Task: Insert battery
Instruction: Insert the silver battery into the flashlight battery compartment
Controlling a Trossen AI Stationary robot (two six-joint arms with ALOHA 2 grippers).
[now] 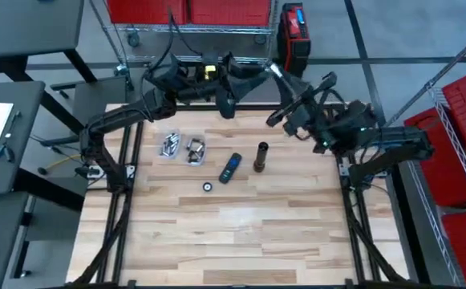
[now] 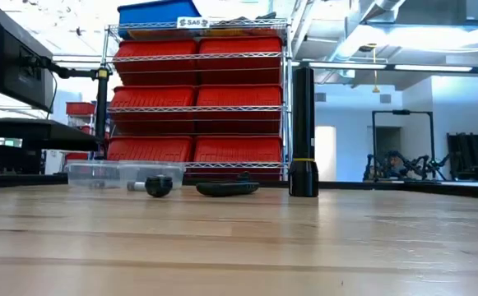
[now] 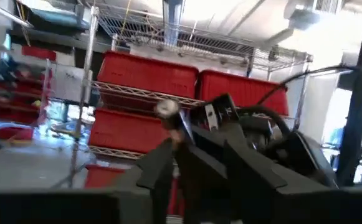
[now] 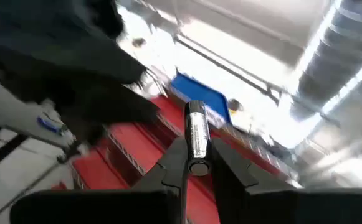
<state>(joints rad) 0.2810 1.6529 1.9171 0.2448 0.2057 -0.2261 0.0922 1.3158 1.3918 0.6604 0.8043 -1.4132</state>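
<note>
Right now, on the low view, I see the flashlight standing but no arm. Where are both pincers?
Observer: Both are raised at the table's far edge, above your frame: the left pincer and the right pincer.
Operator: Does one of them hold a battery?
Observer: Yes, the right pincer is shut on a battery.
Operator: Are there spare batteries on the table?
Observer: Yes, from above, the clear container holds several.

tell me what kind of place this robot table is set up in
Probably a workshop or lab storeroom: wire shelving stacked with red storage bins stands behind the wooden table, more robot arms sit across the room, and the floor looks like bare concrete.
</note>
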